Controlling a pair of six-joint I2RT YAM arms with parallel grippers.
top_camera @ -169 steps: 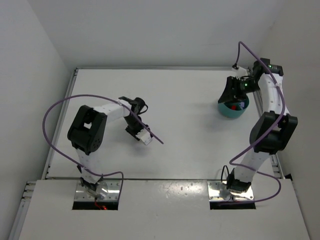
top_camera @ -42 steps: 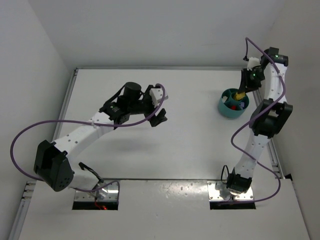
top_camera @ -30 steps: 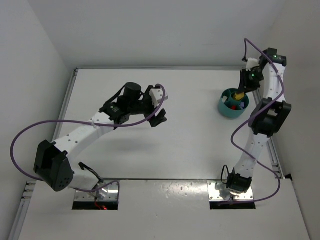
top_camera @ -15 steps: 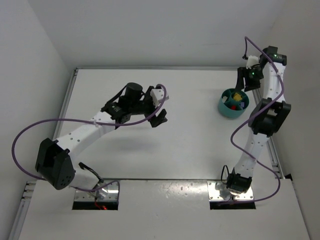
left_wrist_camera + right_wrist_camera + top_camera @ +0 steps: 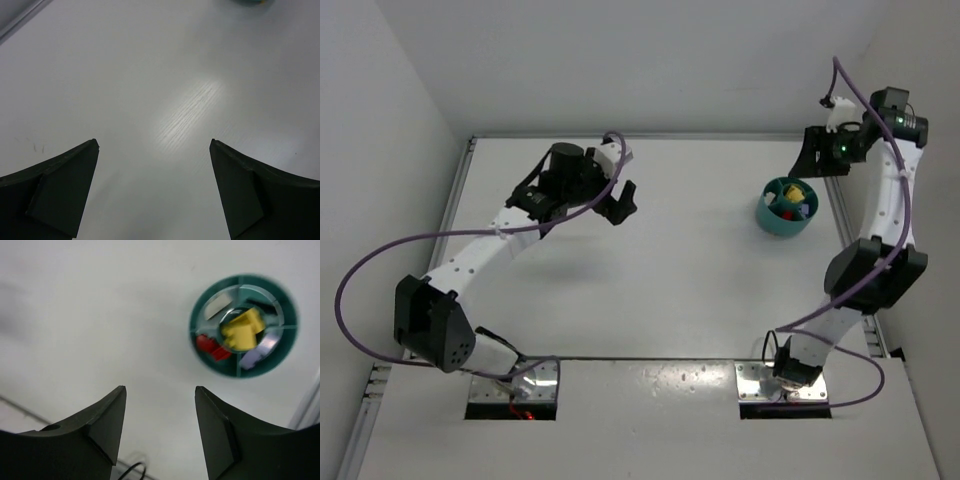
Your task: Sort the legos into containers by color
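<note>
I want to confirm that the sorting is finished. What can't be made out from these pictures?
- Right wrist view: the teal bowl is blurred, so the legos around the yellow brick cannot be counted.
- Top view: the bowl's contents are too small to tell which compartment holds which colour.
- Left wrist view: the top edge cuts off all but a sliver of the bowl.

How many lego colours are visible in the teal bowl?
5: yellow in the centre, red lower left, lavender lower right, cream upper left, black upper right. Pieces underneath may be hidden.
</note>
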